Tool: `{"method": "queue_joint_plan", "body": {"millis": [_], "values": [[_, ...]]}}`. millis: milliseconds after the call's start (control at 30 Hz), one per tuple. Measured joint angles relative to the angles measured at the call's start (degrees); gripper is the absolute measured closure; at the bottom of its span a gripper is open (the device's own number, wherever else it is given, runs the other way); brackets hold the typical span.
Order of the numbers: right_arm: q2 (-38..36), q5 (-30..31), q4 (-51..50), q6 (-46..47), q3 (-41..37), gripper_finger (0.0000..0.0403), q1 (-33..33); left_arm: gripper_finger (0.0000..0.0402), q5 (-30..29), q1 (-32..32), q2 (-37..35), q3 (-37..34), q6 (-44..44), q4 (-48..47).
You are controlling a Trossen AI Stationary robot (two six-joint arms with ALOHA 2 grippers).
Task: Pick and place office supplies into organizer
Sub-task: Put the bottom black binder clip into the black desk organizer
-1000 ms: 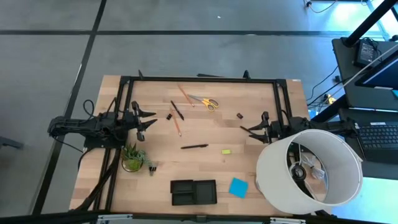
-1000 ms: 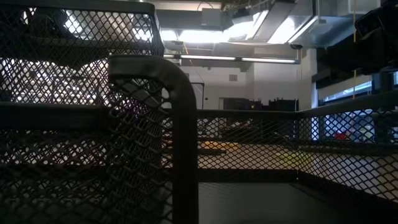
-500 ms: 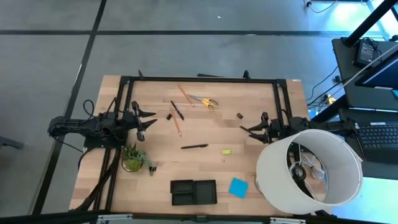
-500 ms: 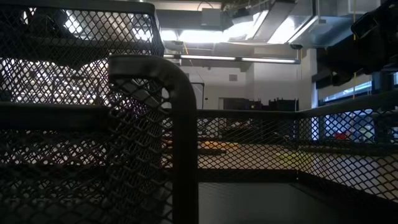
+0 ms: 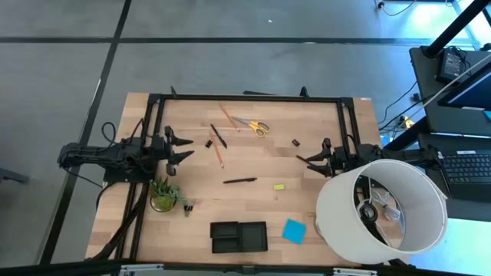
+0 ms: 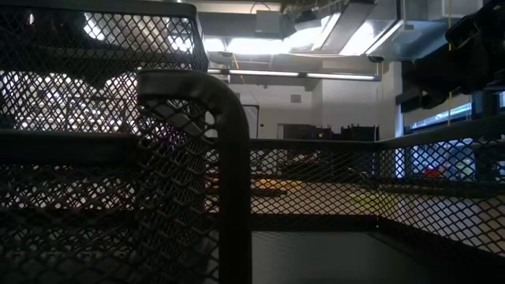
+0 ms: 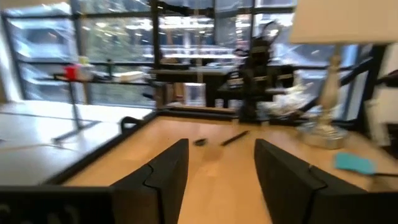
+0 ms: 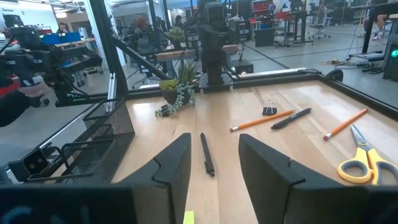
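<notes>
I have both tools open and empty: left tool (image 5: pixel 184 146) nearest the small black binder clip; low black compartment organizer (image 5: pixel 238 237) sits at the surface's near edge, right tool (image 5: pixel 305 163) waiting.

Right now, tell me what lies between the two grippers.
In the high view, between the left gripper and the right gripper lie a pencil and, just below that line, a black pen.

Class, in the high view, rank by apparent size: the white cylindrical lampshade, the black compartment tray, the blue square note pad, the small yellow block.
1. White cylindrical lampshade
2. Black compartment tray
3. Blue square note pad
4. Small yellow block
The lampshade rises nearer the camera, which exaggerates its lead.
</notes>
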Motion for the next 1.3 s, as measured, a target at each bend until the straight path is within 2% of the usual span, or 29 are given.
{"method": "queue_joint_plan", "body": {"millis": [200, 367, 500, 600, 733, 800, 933, 1000, 1300], "values": [[0.0, 0.0, 0.0, -0.2, 0.0, 0.0266, 0.0, 0.0219, 7.1, 0.0, 6.8, 3.6, -1.8, -0.9], [0.0, 0.0, 0.0, -0.3, 0.0, 0.0266, 0.0, 0.0229, 12.6, 0.0, 18.1, 12.5, -5.3, -6.6], [0.0, 0.0, 0.0, -1.3, 0.0, 0.0266, 0.0, 0.0230, 17.2, -1.0, 29.6, 22.9, -7.7, -18.0], [0.0, 0.0, 0.1, -1.7, 0.0, 0.0266, 0.0, 0.0230, 18.2, -2.4, 38.3, 30.0, -7.9, -28.6], [0.0, 0.0, 0.1, -1.6, 0.0, 0.0266, 0.0, 0.0231, 19.2, -3.6, 48.8, 37.5, -16.9, -42.2], [0.0, 0.0, 0.1, -1.7, 0.0, 0.0266, 0.0, 0.0231, 23.3, -4.0, 53.1, 40.4, -21.2, -47.0], [0.0, 0.0, 0.7, -1.5, 0.0, 0.0266, 0.0, 0.0232, 34.3, -4.0, 59.9, 43.5, -28.7, -49.2], [0.0, 0.0, 0.7, -1.5, 0.0, 0.0266, 0.0, 0.0234, 37.6, -4.5, 62.7, 43.9, -30.3, -48.5], [0.0, 0.0, 1.9, -1.5, 0.0, 0.0266, 0.0, 0.0243, 38.0, -5.9, 74.7, 43.9, -38.4, -50.3]]}}
